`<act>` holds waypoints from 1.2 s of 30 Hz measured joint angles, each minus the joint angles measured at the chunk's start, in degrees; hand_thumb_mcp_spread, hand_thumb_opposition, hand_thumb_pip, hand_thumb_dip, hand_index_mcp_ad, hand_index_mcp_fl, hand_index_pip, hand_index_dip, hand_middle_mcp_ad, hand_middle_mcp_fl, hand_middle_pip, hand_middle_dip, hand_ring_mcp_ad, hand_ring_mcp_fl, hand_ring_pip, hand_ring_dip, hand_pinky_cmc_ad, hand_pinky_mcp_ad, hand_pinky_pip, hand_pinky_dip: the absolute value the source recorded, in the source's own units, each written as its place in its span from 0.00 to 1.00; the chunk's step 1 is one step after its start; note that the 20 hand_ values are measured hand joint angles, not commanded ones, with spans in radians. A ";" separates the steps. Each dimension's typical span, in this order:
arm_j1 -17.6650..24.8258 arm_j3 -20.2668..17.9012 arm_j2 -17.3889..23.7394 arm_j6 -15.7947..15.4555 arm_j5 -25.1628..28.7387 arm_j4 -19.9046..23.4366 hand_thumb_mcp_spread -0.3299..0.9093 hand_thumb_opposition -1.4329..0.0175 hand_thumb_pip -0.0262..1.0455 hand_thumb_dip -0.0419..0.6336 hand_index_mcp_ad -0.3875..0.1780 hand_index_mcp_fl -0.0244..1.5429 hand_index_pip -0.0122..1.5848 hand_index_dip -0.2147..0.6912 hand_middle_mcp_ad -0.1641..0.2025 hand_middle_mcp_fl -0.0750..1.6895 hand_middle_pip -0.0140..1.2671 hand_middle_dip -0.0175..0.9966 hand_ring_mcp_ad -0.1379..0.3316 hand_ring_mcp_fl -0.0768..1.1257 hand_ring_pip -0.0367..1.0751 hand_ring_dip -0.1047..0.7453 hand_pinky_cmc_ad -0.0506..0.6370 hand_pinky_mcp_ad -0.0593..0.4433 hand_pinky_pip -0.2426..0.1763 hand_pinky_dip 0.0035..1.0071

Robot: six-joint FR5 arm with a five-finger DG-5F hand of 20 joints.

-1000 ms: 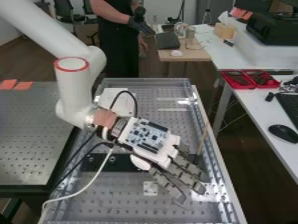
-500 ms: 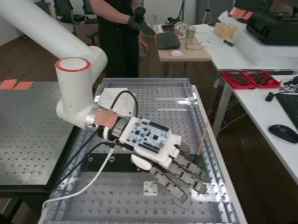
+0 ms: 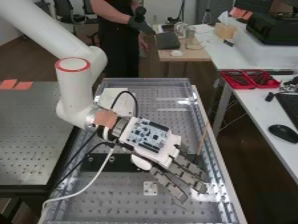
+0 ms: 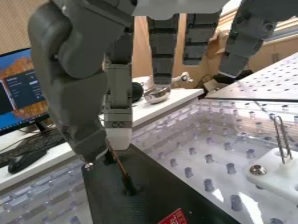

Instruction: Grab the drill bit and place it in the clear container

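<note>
Drill bit (image 4: 118, 163), as you would judge the thin brownish rod, found leaning with its lower end in a dark base (image 4: 130, 186) on the black plate (image 4: 159, 187). The base appears to serve as a stand, keeping the shank raised where you can get at it. Hand (image 3: 166, 183) found partly closed: fingers long and nearly straight, slanting down beside the rod. Whether a fingertip touches the shank, you cannot tell. That posture would suit a hold on the bit between thumb and index finger. Advisory: a sideways brush could tip bit and base; grip evenly, then lift along the lean.
</note>
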 joint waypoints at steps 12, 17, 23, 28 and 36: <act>0.08 -0.44 0.07 -1.02 0.50 1.53 0.78 0.34 0.43 0.41 0.35 0.51 0.69 0.51 0.70 0.22 0.12 0.19 0.58 0.08 0.14 0.21 0.60 0.67 0.51 0.19; 0.14 -0.90 0.15 -1.18 0.94 3.15 0.77 0.34 0.41 0.40 0.35 0.56 0.64 0.51 0.70 0.23 0.12 0.20 0.58 0.09 0.14 0.21 0.60 0.67 0.55 0.19; 0.14 -0.51 0.42 -1.06 1.07 3.47 0.79 0.33 0.41 0.39 0.35 0.60 0.59 0.51 0.70 0.25 0.12 0.20 0.58 0.09 0.14 0.22 0.60 0.67 0.55 0.19; 0.18 -0.94 2.16 -1.08 1.26 3.69 0.79 0.33 0.41 0.39 0.35 0.62 0.56 0.51 0.70 0.26 0.11 0.20 0.58 0.09 0.15 0.23 0.60 0.67 0.55 0.18; 0.84 -1.40 6.46 -2.75 1.49 2.04 0.79 0.32 0.41 0.39 0.36 0.66 0.51 0.51 0.70 0.26 0.11 0.20 0.58 0.10 0.15 0.23 0.61 0.67 0.55 0.18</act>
